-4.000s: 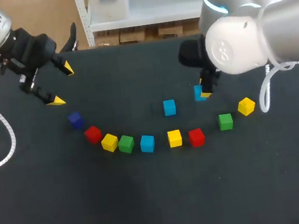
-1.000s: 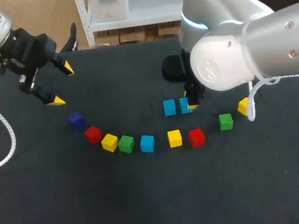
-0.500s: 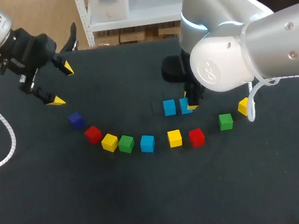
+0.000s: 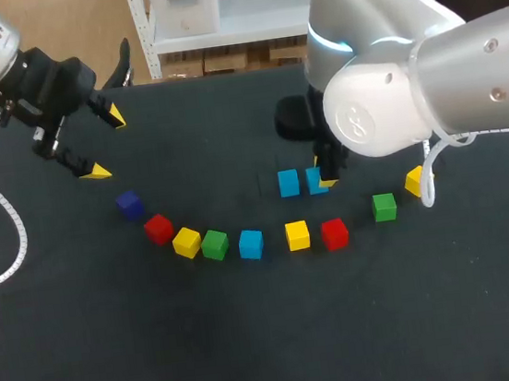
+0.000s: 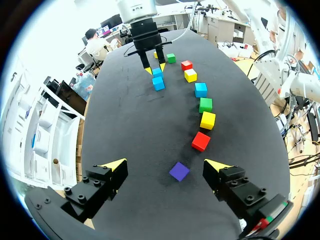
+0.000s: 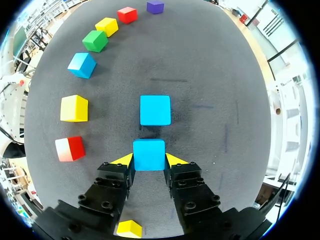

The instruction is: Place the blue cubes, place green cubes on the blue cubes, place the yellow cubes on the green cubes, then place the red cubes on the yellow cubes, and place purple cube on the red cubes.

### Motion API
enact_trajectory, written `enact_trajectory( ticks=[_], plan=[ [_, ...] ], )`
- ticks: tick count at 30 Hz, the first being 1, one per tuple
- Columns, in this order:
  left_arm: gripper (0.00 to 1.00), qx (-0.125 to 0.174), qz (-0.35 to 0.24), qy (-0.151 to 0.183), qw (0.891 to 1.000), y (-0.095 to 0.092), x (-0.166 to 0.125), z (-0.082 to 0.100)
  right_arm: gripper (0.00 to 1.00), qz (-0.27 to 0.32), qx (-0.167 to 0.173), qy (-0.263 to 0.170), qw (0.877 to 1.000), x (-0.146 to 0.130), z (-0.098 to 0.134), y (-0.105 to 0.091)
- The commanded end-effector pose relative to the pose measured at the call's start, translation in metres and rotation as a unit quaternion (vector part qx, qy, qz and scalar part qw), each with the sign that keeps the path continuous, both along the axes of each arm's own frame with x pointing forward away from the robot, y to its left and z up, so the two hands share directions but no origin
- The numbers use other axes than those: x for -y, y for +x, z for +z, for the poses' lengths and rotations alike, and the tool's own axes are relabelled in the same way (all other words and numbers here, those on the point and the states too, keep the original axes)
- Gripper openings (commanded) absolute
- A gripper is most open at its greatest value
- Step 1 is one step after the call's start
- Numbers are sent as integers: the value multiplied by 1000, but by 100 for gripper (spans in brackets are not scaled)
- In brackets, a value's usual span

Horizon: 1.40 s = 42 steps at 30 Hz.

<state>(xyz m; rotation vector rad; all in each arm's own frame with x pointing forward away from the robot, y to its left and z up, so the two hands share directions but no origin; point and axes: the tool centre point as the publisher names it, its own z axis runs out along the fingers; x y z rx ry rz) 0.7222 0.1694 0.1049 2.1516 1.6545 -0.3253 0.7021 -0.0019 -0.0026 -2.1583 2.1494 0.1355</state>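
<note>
Right gripper (image 6: 149,161) pinches small blue cube (image 6: 149,152), just right of second blue cube (image 6: 155,110); left gripper (image 5: 165,166) spread wide, far left.

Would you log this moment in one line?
right gripper: shut on blue cube, beside second blue cube | left gripper: open, purple cube ahead

In the head view the right arm (image 4: 409,88) covers most of the right gripper (image 4: 321,179) (one yellow tip peeks out), and the held blue cube (image 4: 313,181) shows only in part. The far yellow cube (image 4: 412,180) sits half behind the arm's white cable (image 4: 426,194). In the right wrist view that cube is partly under the gripper's body. In the left wrist view it is partly behind the right gripper's fingers.
</note>
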Motion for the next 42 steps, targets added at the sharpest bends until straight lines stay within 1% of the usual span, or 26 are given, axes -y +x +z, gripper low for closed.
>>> enact_trajectory(
  ticks=[1,11,14,25,33,39,42],
  plan=[
    [100,1,0,0,1000,0,0,0,7,0,0,1,1000,0,0,0],
    [100,1,0,0,1000,0,0,0,6,-2,1,3,1000,0,-1,0],
    [100,1,0,0,1000,0,0,0,7,-3,1,3,1000,0,-2,0],
    [100,1,0,0,1000,0,0,0,8,-5,3,3,1000,0,-2,2],
    [100,1,0,0,1000,0,0,0,13,-7,5,5,1000,0,-2,4],
    [100,1,0,0,1000,0,0,0,14,-6,5,5,1000,1,-2,4],
    [100,1,0,0,1000,0,0,0,17,-6,5,5,1000,1,-2,4]
  ],
)
